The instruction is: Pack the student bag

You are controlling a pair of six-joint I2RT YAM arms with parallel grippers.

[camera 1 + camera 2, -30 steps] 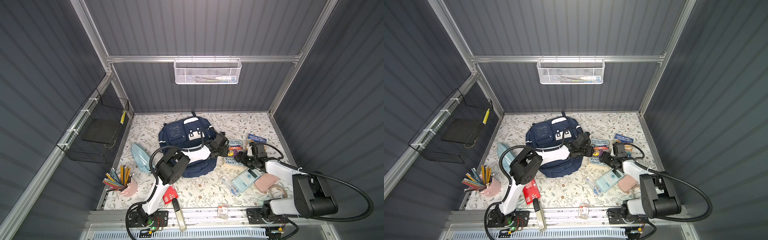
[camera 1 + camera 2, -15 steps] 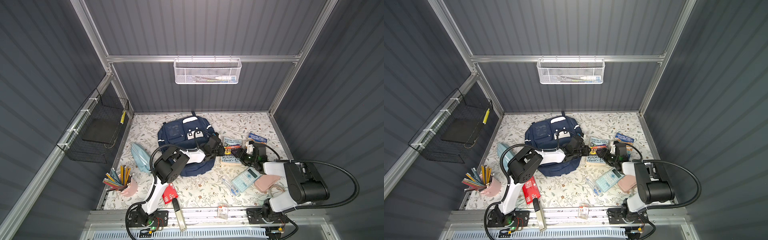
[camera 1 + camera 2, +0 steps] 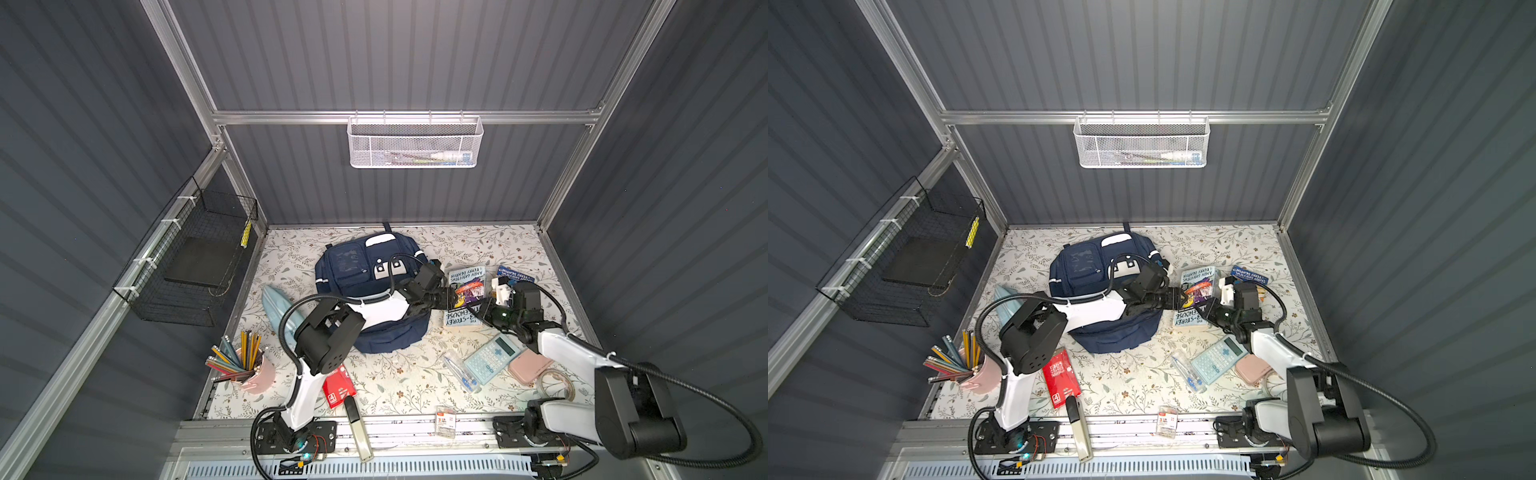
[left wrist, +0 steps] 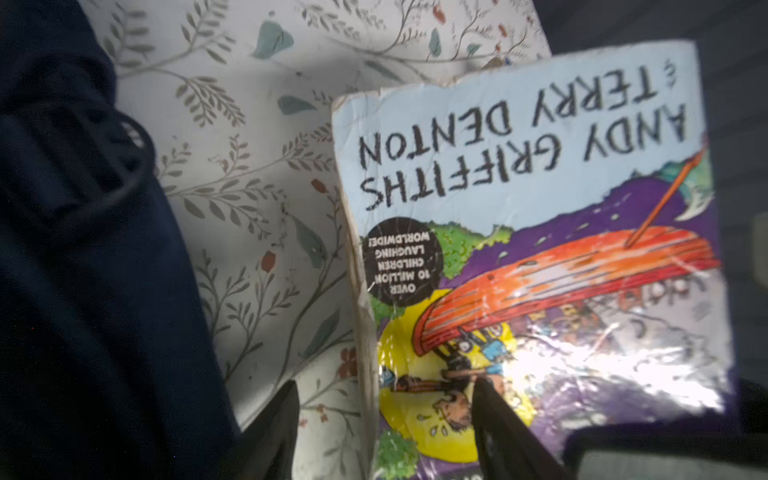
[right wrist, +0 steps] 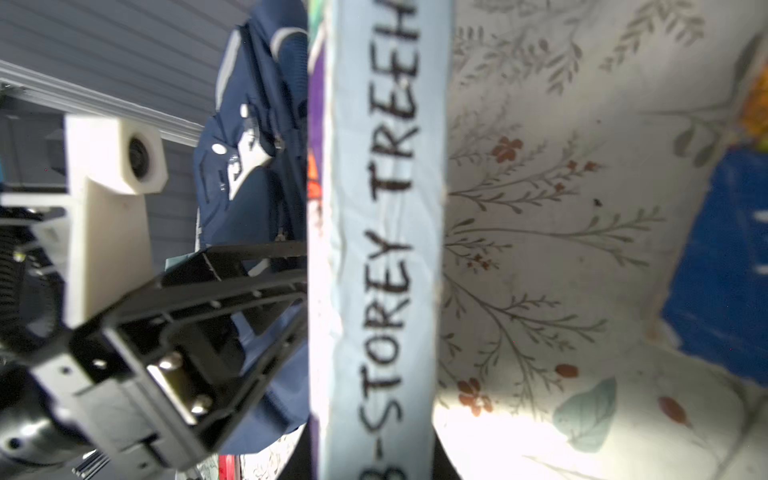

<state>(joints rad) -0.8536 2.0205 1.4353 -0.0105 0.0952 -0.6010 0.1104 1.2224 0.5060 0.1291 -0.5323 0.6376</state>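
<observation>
- While the student bag (image 3: 365,270) lies flat at the far middle of the table in both top views, the step in hand looks like lifting the paperback (image 3: 467,282) just right of it.
- Top view: left gripper (image 3: 451,297) at its left edge, right gripper (image 3: 478,309) at its near end.
- Left wrist: jaws apart astride the page edge, released. Cover reads "ANDY GRIFFITHS", "TERRY DENTON", "OVER 10 MILLION CHILDREN LAUGHING WORLDWIDE!".
- Right wrist: right gripper clenched on the paperback; reads "-STOREY TREEH".
- Next, likely: no open compartment shows, so one needs opening first.
</observation>
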